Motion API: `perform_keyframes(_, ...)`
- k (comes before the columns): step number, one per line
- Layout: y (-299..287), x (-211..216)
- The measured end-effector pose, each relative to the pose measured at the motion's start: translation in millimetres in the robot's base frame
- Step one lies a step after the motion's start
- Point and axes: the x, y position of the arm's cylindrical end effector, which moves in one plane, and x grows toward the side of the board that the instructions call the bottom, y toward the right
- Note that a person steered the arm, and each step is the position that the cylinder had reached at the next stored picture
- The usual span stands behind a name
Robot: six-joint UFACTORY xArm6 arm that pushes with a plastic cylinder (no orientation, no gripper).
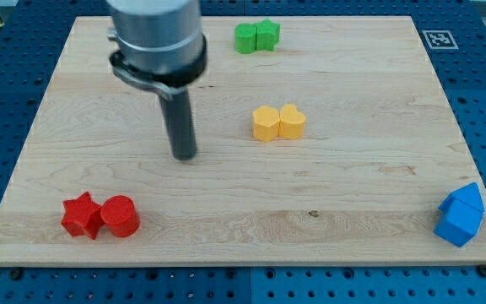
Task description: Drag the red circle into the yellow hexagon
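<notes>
While parking my fingerless tip [184, 157] up-right of the red circle [120, 216], reckon it light and slick, so shove its lower-left side toward the yellow hexagon [266, 124].

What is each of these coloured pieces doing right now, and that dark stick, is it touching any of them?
my tip: on the board, touching no block, above the red pair.
red circle: touching the red star, not yet moved.
red star: lower left, beside the circle.
yellow hexagon: mid-board, touching the yellow heart.
yellow heart: right of the hexagon.
green blocks: paired at the view's top.
blue blocks: paired, lower right corner.
</notes>
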Motion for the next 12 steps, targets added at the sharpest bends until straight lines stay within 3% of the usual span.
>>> perform_keyframes(1,-75.7,-28.0)
perform_keyframes(2,-164.9,7.5)
perform_keyframes(3,-205.8,75.3)
perform_keyframes(4,-205.5,132.9)
perform_keyframes(5,-171.4,147.6)
perform_keyframes(7,3.1,105.4)
perform_keyframes(8,35.7,95.8)
perform_keyframes(9,43.1,100.5)
perform_keyframes(10,51.6,54.0)
perform_keyframes(11,51.6,47.4)
perform_keyframes(12,35.4,99.6)
